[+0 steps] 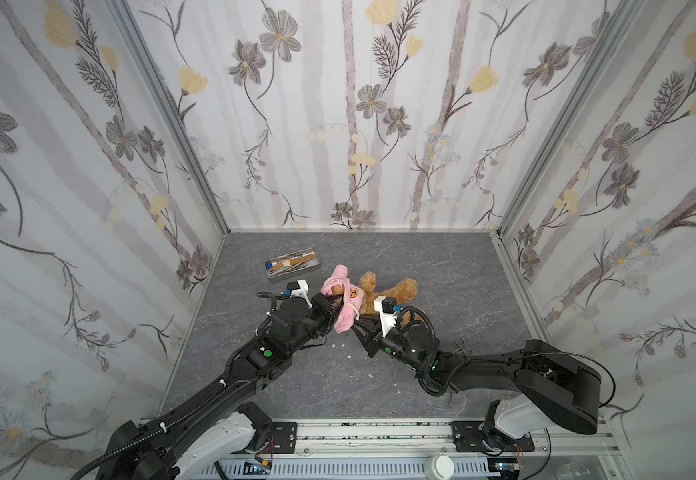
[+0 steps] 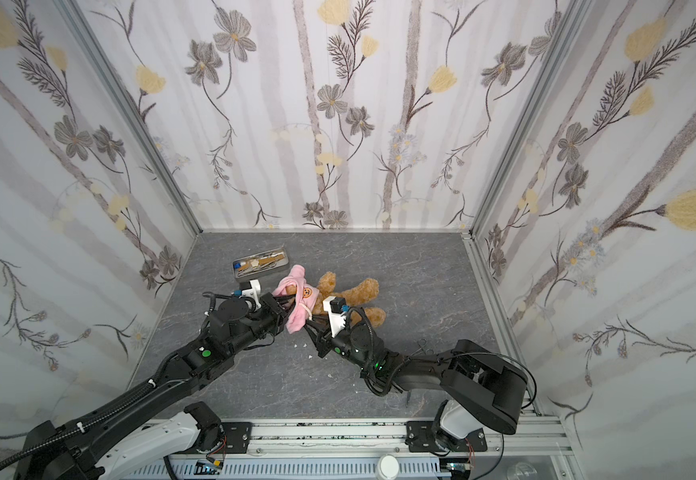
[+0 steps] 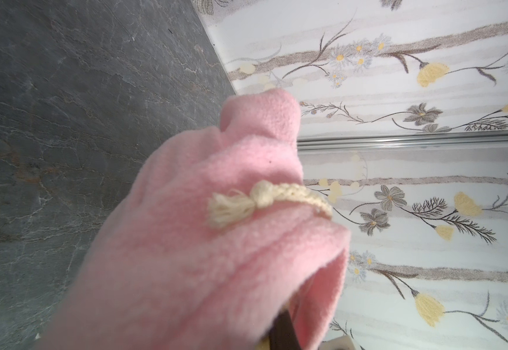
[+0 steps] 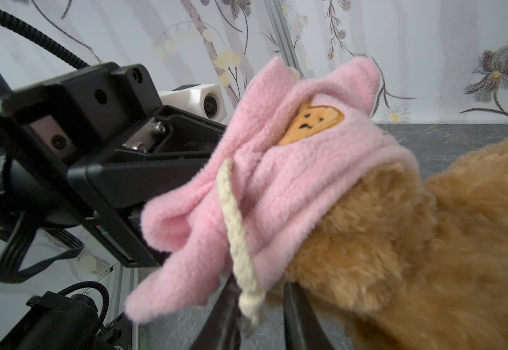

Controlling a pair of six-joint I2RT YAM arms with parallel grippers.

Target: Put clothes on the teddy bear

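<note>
now | left hand [image 1: 335, 300] clenched on pink shirt [image 4: 292, 188] | right hand [image 1: 359, 323]: cannot tell

Golden-brown teddy bear [image 1: 404, 289] lies sprawled (limbs splayed rightward), pink shirt [image 1: 338, 286] bunched over one end.

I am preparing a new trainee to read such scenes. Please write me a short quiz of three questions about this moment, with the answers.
1. Which part of the teddy bear does the pink shirt cover?
A) both legs
B) the head end
C) no part
2. True or false: the metal tray is empty.
3. What does the left gripper hold?

Key
1. B. The legs are bare.
2. False. It holds small tools.
3. The pink shirt. The gripper is shut on it.
</note>
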